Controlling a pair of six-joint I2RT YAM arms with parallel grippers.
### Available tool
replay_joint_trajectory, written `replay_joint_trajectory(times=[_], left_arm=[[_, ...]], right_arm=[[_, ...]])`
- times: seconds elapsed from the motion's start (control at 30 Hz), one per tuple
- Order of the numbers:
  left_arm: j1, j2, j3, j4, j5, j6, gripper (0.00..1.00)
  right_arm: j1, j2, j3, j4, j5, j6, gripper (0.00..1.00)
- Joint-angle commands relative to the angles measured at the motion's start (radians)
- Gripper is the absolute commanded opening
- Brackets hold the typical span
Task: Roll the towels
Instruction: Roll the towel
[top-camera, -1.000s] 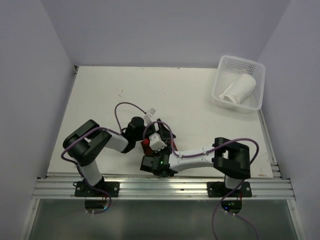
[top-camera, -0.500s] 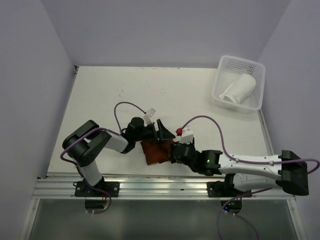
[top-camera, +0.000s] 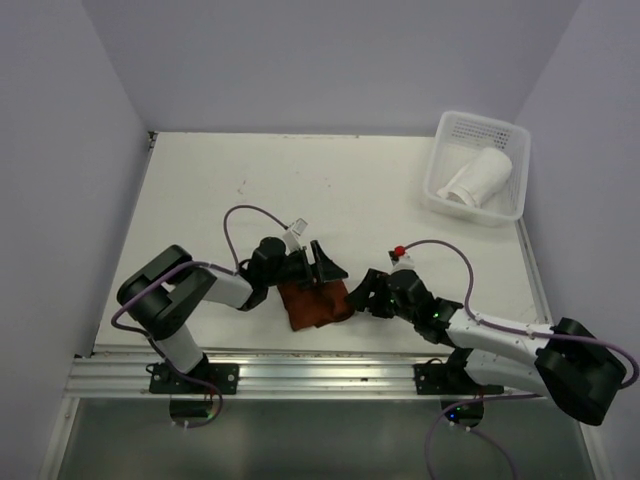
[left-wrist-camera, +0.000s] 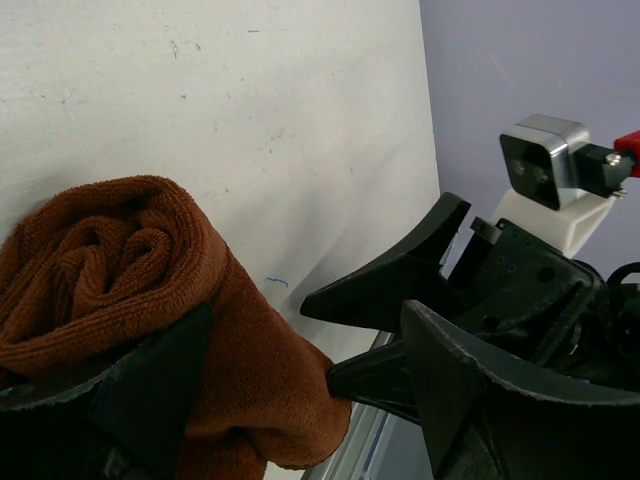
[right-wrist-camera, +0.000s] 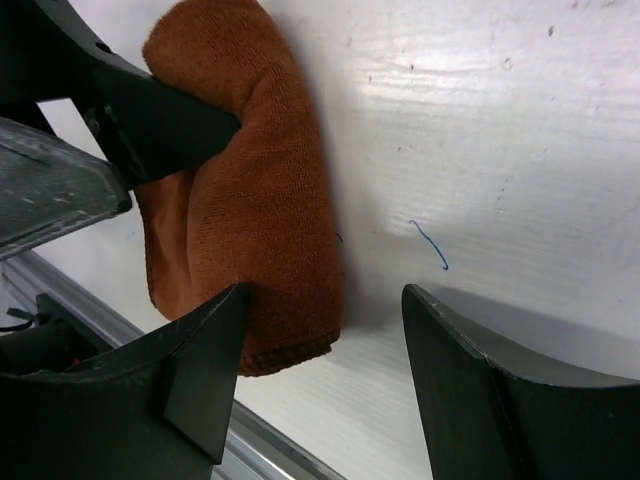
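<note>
In the far basket (top-camera: 481, 129) — white towel (top-camera: 478, 178), overhead only.

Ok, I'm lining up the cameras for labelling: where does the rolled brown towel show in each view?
Top external: rust-brown towel, rolled, low centre, by the near edge of the table.
Left wrist: lower left, its spiral end facing the camera.
Right wrist: upper left to centre, seen along its length.
Shared landmark: the left gripper, whose black finger meets the roll in every view.

One towel (top-camera: 315, 303) lies at the table's (top-camera: 350, 190) near edge, the other towel (top-camera: 480, 177) inside the far-right basket (top-camera: 480, 130).
</note>
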Motion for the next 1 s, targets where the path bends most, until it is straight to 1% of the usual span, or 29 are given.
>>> replay_joint_trajectory(times=[0.0,0.13,0.17,0.33,0.37,0.4,0.47,0.5,0.57,0.63,0.7,0.73,0.8,0.83,0.9,0.97], left_arm=[[0.002,-0.004,-0.039,-0.127,-0.05,0.052,0.82],[0.0,-0.019,-0.053,-0.126,-0.055,0.049,0.82],[0.0,-0.021,-0.053,-0.124,-0.055,0.049,0.82],[-0.001,-0.033,-0.056,-0.13,-0.07,0.048,0.82],[-0.001,-0.033,-0.056,-0.134,-0.073,0.048,0.82],[-0.003,-0.038,-0.056,-0.134,-0.078,0.048,0.82],[-0.004,-0.042,-0.064,-0.132,-0.091,0.044,0.82],[-0.004,-0.044,-0.067,-0.131,-0.093,0.043,0.82],[-0.007,-0.045,-0.073,-0.12,-0.098,0.037,0.82],[-0.009,-0.044,-0.074,-0.118,-0.099,0.035,0.82],[-0.01,-0.045,-0.076,-0.118,-0.099,0.035,0.82],[-0.01,-0.045,-0.079,-0.118,-0.099,0.035,0.82],[-0.009,-0.058,-0.083,-0.12,-0.104,0.037,0.82],[-0.01,-0.061,-0.083,-0.123,-0.107,0.038,0.82],[-0.009,-0.074,-0.076,-0.13,-0.105,0.038,0.82],[-0.007,-0.097,-0.064,-0.158,-0.11,0.049,0.82]], right_arm=[[-0.009,0.055,-0.017,0.192,-0.113,0.055,0.66],[-0.009,0.13,-0.02,0.239,-0.139,0.057,0.63],[-0.009,0.138,-0.038,0.279,-0.142,0.063,0.62],[-0.009,0.187,-0.072,0.367,-0.175,0.089,0.57],[-0.008,0.205,-0.081,0.388,-0.178,0.09,0.54],[-0.009,0.213,-0.088,0.399,-0.182,0.095,0.49],[-0.008,0.243,-0.1,0.439,-0.193,0.1,0.43],[-0.008,0.253,-0.105,0.456,-0.205,0.103,0.38],[-0.008,0.282,-0.111,0.502,-0.217,0.112,0.33],[-0.008,0.294,-0.103,0.554,-0.268,0.097,0.28],[-0.008,0.294,-0.08,0.534,-0.3,0.069,0.24],[-0.008,0.294,-0.056,0.513,-0.326,0.058,0.18],[-0.008,0.288,-0.04,0.49,-0.334,0.034,0.11],[-0.009,0.28,-0.026,0.446,-0.322,0.026,0.06],[-0.006,0.264,-0.011,0.372,-0.287,-0.012,0.0],[-0.005,0.221,0.012,0.252,-0.222,-0.061,0.0]])
